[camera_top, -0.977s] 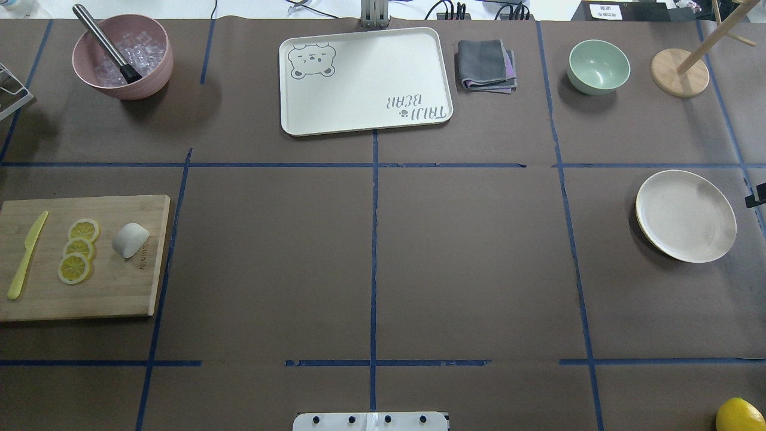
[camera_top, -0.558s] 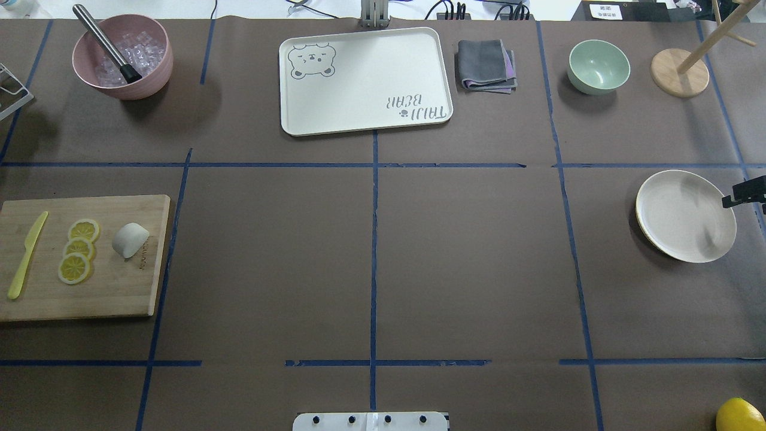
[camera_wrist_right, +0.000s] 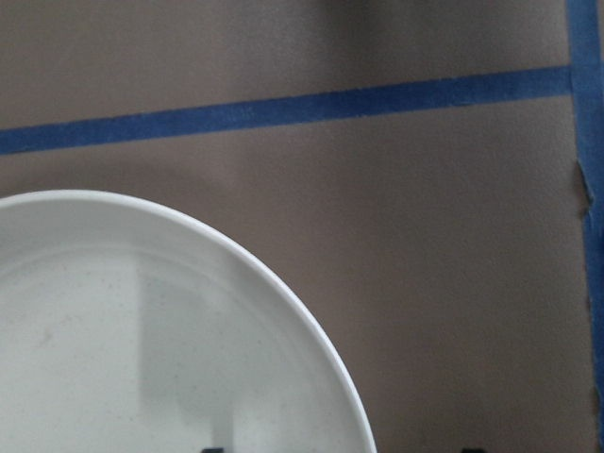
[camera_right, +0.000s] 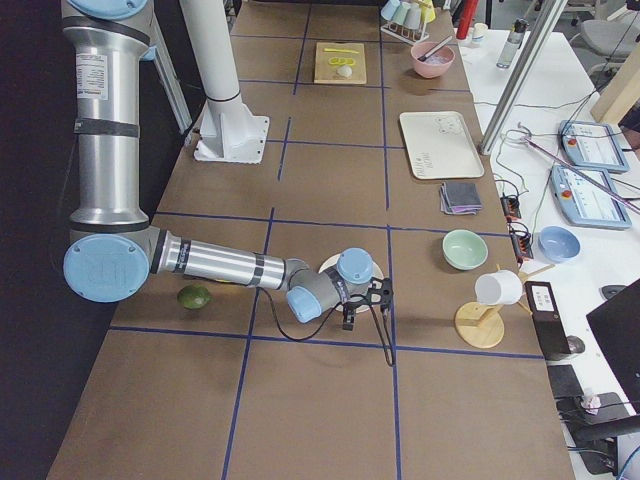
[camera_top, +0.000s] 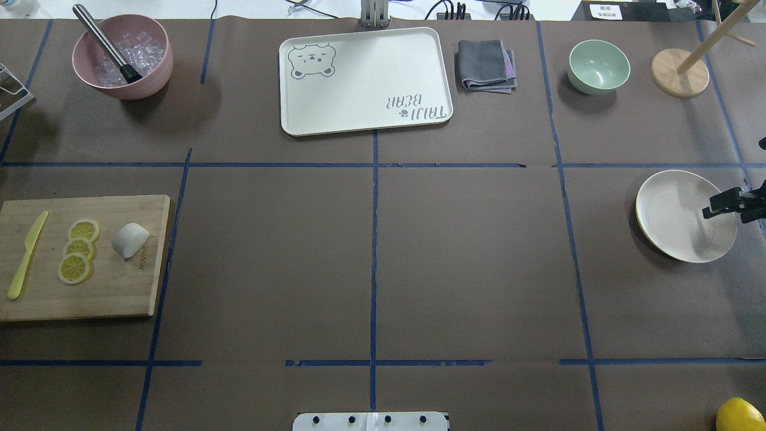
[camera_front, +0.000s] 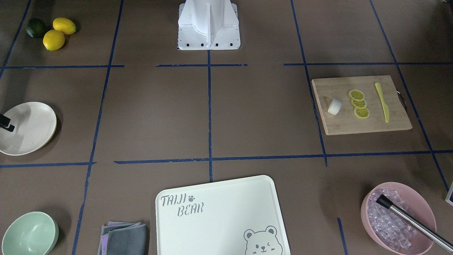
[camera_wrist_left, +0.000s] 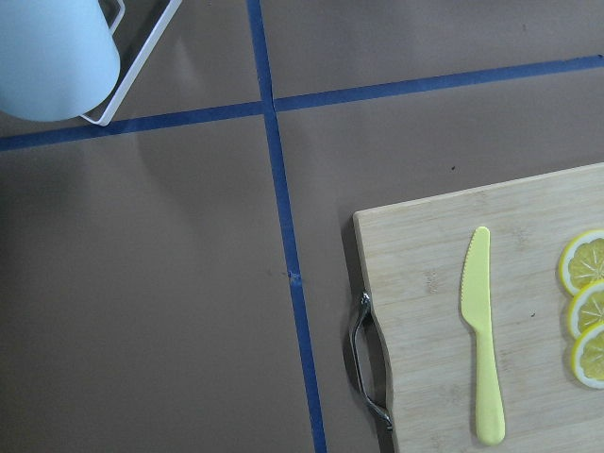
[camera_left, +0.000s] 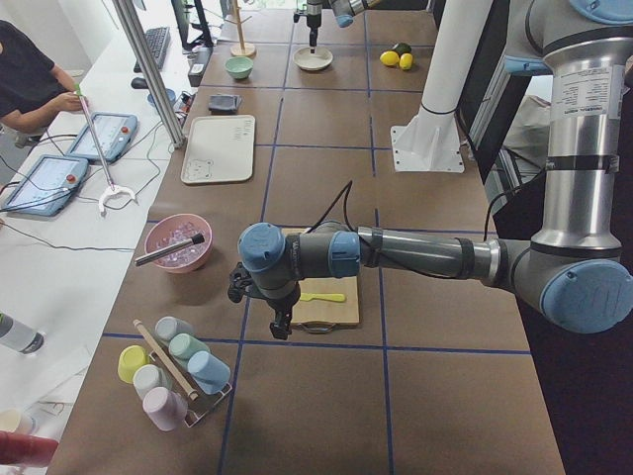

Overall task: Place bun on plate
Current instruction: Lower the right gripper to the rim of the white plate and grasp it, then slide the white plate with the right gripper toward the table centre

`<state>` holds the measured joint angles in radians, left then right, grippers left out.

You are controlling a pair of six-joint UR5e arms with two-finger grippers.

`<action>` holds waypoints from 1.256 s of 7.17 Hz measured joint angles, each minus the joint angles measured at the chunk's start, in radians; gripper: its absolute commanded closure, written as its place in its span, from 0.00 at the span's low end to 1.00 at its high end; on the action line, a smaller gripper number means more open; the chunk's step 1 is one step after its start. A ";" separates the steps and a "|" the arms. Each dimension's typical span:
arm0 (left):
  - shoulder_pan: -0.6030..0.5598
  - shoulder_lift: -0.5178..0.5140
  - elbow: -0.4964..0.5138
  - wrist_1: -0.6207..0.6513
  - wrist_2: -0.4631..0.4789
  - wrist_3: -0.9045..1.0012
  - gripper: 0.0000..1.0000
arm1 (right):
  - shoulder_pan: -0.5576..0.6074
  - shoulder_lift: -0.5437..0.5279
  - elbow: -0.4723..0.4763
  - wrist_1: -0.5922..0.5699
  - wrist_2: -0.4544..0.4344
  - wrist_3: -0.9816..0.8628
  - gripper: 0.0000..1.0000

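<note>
The white bun lies on a wooden cutting board at the table's left, also seen in the front-facing view. At the far right sits the cream plate, with nothing on it. My right gripper reaches in from the right edge and hangs over the plate's right rim. Two dark fingertips stand wide apart at the bottom of the right wrist view, so it is open. My left gripper shows only in the exterior left view, by the board's outer end. I cannot tell its state.
Lemon slices and a yellow knife share the board. Along the back stand a pink bowl of ice, a bear-printed tray, a folded cloth, a green bowl and a wooden stand. A lemon lies front right.
My right gripper has come further in from the right edge, from beside the plate to above its right rim. The bun and the plate have not moved.
</note>
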<state>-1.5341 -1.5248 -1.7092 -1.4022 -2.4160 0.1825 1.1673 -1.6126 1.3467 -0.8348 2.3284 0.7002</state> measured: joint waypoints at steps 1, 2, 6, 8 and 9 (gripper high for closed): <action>0.000 0.000 0.000 0.000 0.000 0.000 0.00 | -0.002 0.005 -0.004 -0.001 -0.005 0.001 1.00; 0.000 0.001 -0.001 0.000 0.000 0.000 0.00 | -0.002 0.013 -0.004 -0.002 -0.004 0.001 1.00; 0.000 0.011 -0.005 -0.003 0.000 0.000 0.00 | -0.002 0.022 0.067 0.005 0.062 0.014 1.00; 0.000 0.012 -0.007 -0.003 -0.013 0.000 0.00 | -0.018 0.073 0.154 0.046 0.127 0.138 1.00; 0.000 0.012 -0.008 -0.004 -0.022 0.000 0.00 | -0.052 0.137 0.178 0.077 0.148 0.265 1.00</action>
<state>-1.5340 -1.5126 -1.7174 -1.4061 -2.4384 0.1825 1.1151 -1.4756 1.5251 -0.7579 2.4769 0.9654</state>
